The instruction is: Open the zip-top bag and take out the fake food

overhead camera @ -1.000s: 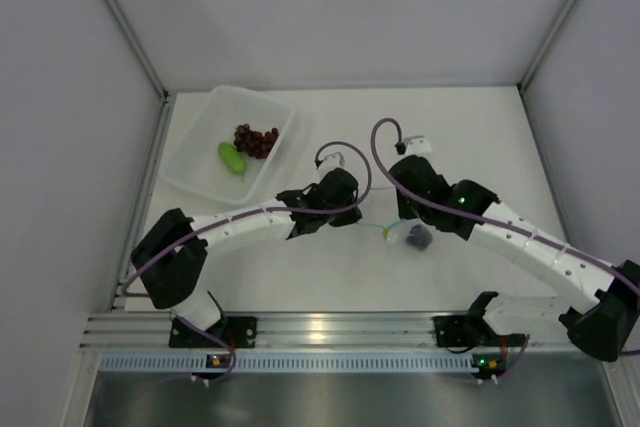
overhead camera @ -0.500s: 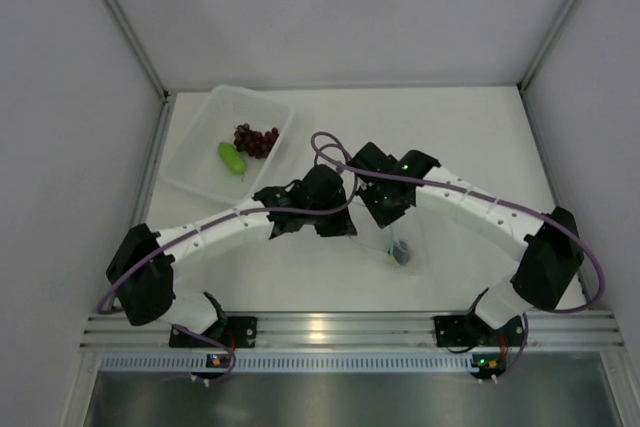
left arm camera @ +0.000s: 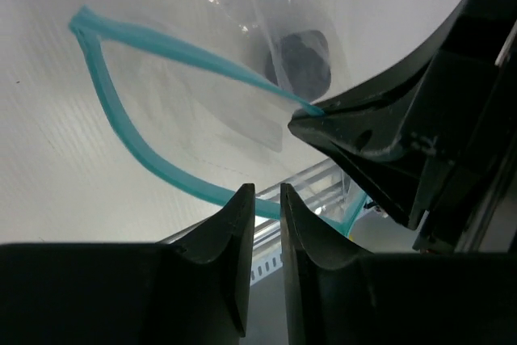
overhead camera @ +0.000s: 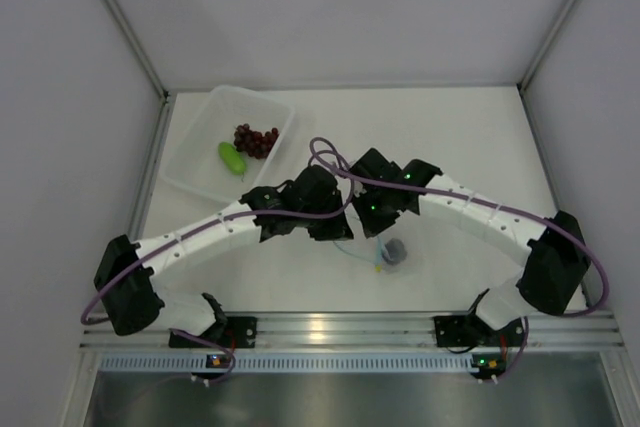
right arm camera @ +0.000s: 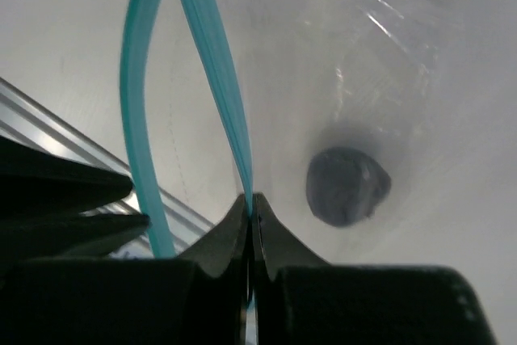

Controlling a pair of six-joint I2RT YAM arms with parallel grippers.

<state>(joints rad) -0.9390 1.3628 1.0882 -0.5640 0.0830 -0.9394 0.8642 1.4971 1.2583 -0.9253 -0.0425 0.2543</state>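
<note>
Your right fingers (right arm camera: 230, 232) pinch one side of the blue strip (right arm camera: 206, 62) on the zip-top bag (left arm camera: 234, 6). Your left fingers (left arm camera: 230, 236), narrowly apart, are at the other side. The dark lump (right arm camera: 347, 186) lies inside, beyond the tips.

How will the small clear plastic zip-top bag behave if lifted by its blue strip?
Probably floppy: the clear plastic zip-top bag is creased and its blue zip strip bows into a loop. Likely light, sagging toward the dark roundish lump inside, which may slide about.
</note>
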